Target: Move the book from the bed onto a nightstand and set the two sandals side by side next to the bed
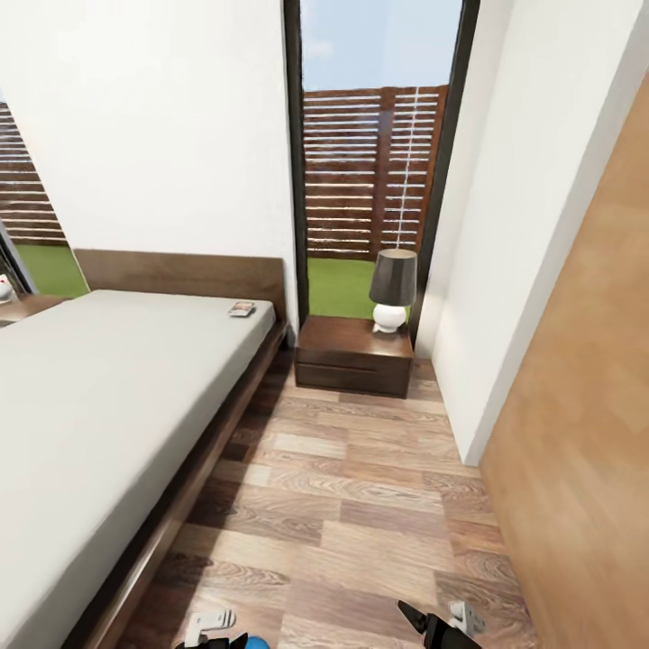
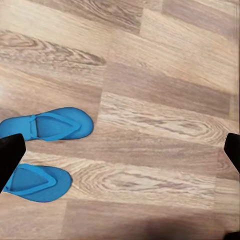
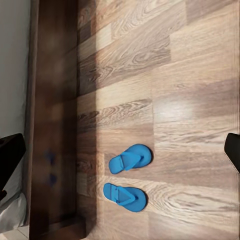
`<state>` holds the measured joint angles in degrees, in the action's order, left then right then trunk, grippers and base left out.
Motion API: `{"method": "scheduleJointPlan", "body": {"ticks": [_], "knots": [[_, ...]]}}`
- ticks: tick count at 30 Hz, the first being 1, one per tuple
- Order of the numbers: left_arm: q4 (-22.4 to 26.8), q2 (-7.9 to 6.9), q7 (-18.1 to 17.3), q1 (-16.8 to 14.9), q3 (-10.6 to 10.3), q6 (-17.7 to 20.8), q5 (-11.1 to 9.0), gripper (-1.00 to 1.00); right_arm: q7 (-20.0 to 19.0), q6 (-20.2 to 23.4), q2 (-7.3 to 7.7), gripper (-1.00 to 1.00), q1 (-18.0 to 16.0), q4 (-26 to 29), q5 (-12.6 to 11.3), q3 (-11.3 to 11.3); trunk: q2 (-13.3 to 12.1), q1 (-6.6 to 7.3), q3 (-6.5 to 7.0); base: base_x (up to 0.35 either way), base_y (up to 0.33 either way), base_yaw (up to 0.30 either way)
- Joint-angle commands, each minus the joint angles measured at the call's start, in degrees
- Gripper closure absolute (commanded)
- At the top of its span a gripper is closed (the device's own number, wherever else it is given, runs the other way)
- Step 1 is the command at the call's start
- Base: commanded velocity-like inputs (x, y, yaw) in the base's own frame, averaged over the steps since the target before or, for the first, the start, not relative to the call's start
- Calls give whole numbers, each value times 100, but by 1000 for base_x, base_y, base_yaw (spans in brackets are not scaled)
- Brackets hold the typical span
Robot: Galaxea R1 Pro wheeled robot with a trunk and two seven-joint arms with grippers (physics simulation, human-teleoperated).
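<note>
Book [image 1: 242, 309] lies on the bed [image 1: 108, 397] mattress, at the far corner by the headboard. Nightstand [image 1: 354, 354] stands just beside that end of the bed, carrying a lamp [image 1: 392, 290].

2 sandals [image 3: 129, 158] [image 3: 125, 195] lie on the floor [image 1: 361, 505], near each other, beside the bed frame.

Left hand [image 2: 120, 155]: fingers spread wide, nothing held; sandals below, off to 1 side.

Right hand [image 3: 120, 160]: wide open, empty; sandals lie between its fingertips, well beneath.

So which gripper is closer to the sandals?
Left. The left gripper hangs close over the sandals; the right gripper views them from farther off.
</note>
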<state>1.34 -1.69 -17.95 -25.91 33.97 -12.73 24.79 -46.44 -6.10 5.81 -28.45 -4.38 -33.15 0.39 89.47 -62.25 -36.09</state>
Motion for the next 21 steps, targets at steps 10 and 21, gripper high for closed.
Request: {"method": "scheduleJointPlan", "body": {"ticks": [10,21], "knots": [[-3,-4,-16,-2,48,-19,52,-100,-23,-49,-1,-100,-12,-28,1,6,3,0,-5,0,0,-283],[-3,-6,-17,-2,48,-19,52,-100,-23,-49,-1,-100,-12,-28,1,6,3,0,-5,0,0,-283]]}}
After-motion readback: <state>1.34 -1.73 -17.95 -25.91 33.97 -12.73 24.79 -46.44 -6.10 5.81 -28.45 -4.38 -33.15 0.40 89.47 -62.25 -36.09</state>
